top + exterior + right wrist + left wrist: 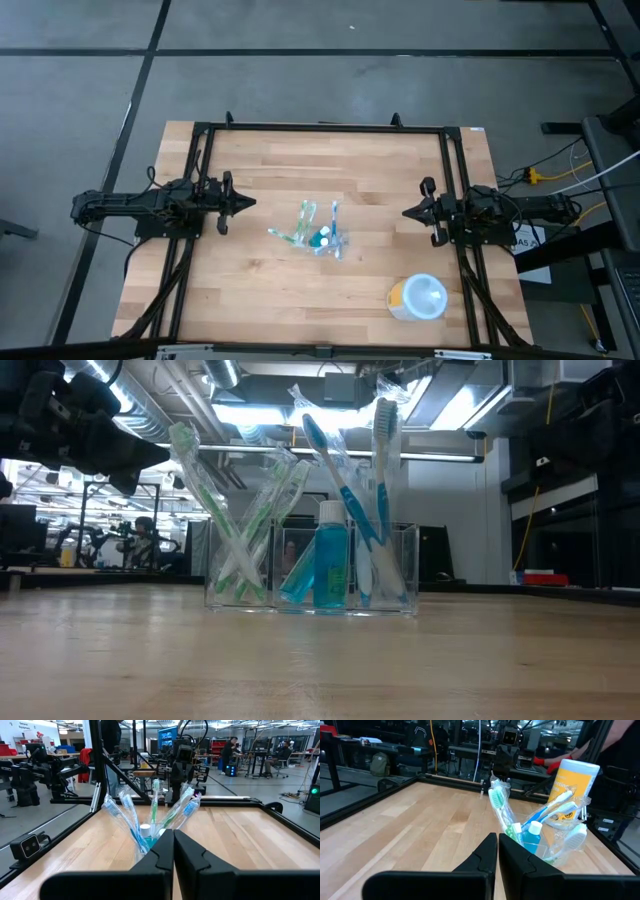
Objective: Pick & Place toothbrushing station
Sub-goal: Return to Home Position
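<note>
The toothbrushing station is a clear plastic holder standing upright on its base in the middle of the wooden table. It holds green and blue toothbrushes and a small teal bottle; it also shows in the left wrist view and the right wrist view. My left gripper waits shut at the table's left side, pointing level at the station, well short of it. My right gripper waits shut at the right side, likewise apart.
A round white and yellow canister stands near the table's front right corner. A black frame runs along the table's edges. Bare wood lies all around the station.
</note>
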